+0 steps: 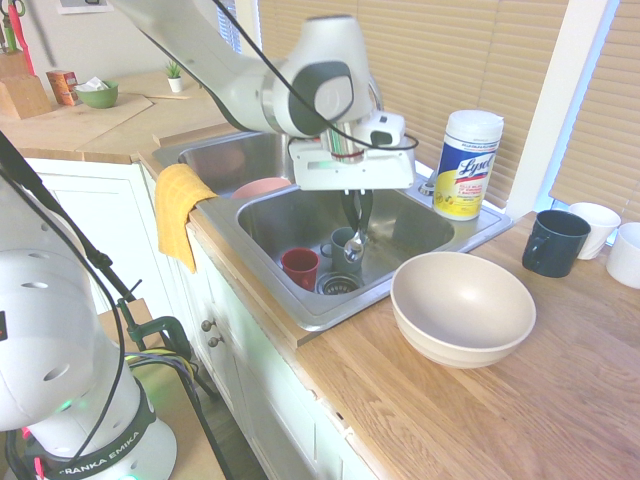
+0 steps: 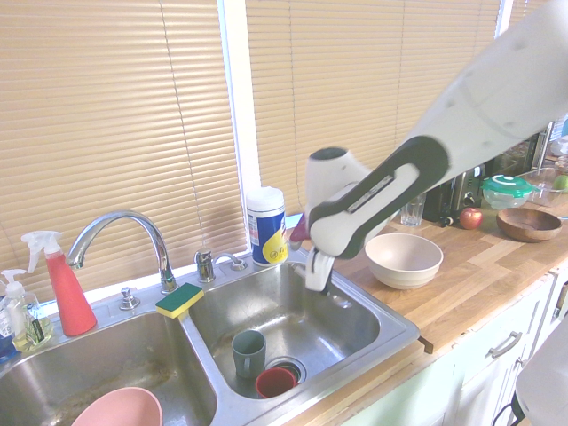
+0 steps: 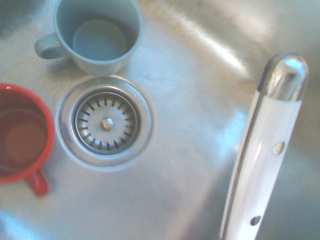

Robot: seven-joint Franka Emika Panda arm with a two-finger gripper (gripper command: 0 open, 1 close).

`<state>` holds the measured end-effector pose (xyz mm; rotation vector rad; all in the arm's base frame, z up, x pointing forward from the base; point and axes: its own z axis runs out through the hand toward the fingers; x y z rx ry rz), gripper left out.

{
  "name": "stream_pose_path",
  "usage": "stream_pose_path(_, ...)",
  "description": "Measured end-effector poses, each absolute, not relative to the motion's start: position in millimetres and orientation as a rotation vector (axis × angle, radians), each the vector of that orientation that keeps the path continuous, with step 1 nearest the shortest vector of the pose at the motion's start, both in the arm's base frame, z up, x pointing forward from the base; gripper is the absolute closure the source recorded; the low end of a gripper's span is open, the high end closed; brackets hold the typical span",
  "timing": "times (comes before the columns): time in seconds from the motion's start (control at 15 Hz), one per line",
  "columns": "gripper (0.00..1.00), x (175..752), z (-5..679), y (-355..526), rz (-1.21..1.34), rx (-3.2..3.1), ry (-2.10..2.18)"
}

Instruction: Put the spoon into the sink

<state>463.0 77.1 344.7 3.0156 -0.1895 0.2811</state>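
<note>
We see the spoon (image 1: 355,247) clenched in our tool (image 1: 357,196), its shiny metal bowl hanging down above the nearer basin of the sink (image 1: 322,318). The wrist view shows its pale, glossy handle, riveted and capped in rounded metal. In that basin we have a red mug (image 1: 300,268) and a gray-blue mug (image 1: 341,243) beside the round, slotted drain strainer (image 3: 106,123). The other basin holds a pink bowl (image 2: 119,411). The basins are brushed stainless steel with a flat rim; a green-and-yellow sponge (image 2: 179,301) lies near the curved chrome faucet (image 2: 126,222). On the wood-grained table (image 1: 440,420), near the sink, stands a wide, smooth beige bowl (image 1: 462,308), with a dark blue mug (image 1: 555,243) and white mugs (image 1: 594,228) beyond.
</note>
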Motion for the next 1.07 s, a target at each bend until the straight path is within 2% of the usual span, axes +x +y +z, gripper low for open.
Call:
stream_pose_path(0.27, 1.00, 499.3, 283.1, 109.4, 0.185, 2.998, -0.182)
stream_pose_path(0.67, 1.00, 539.8, 216.9, 108.7, 0.105, 2.955, -0.204)
stream_pose_path(1.07, 1.00, 544.2, 173.5, 107.0, 0.063, 2.929, -0.199)
